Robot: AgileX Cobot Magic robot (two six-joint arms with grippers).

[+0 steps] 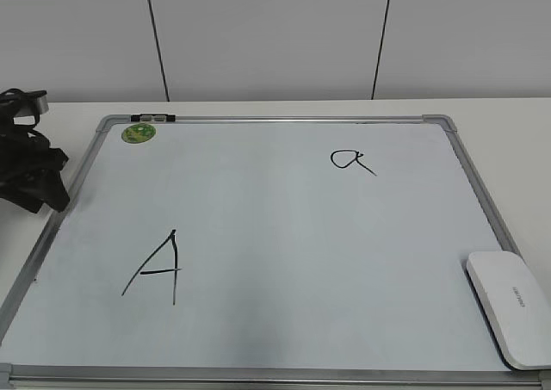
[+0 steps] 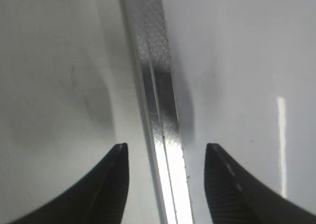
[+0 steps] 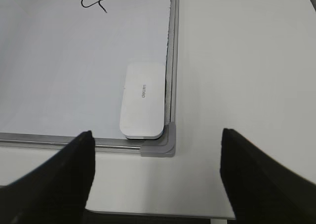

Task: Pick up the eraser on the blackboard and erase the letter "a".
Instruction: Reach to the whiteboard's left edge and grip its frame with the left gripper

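Note:
The blackboard (image 1: 275,235) is a pale whiteboard with a grey frame, lying flat on the table. The eraser (image 1: 510,306) is a flat white block in the board's near right corner; it also shows in the right wrist view (image 3: 143,100). The letter "a" (image 1: 351,160) is a small black loop with a tail at the upper right, also in the right wrist view (image 3: 94,2). My right gripper (image 3: 157,157) is open and empty, above the table just in front of that corner. My left gripper (image 2: 165,152) is open and empty, straddling the board's left frame edge (image 2: 158,95).
A large black capital "A" (image 1: 159,268) is drawn at the board's lower left. A round green sticker (image 1: 139,133) sits at its upper left corner. My left arm (image 1: 30,162) is a dark mass by the board's left edge. White table (image 3: 247,61) lies right of the board.

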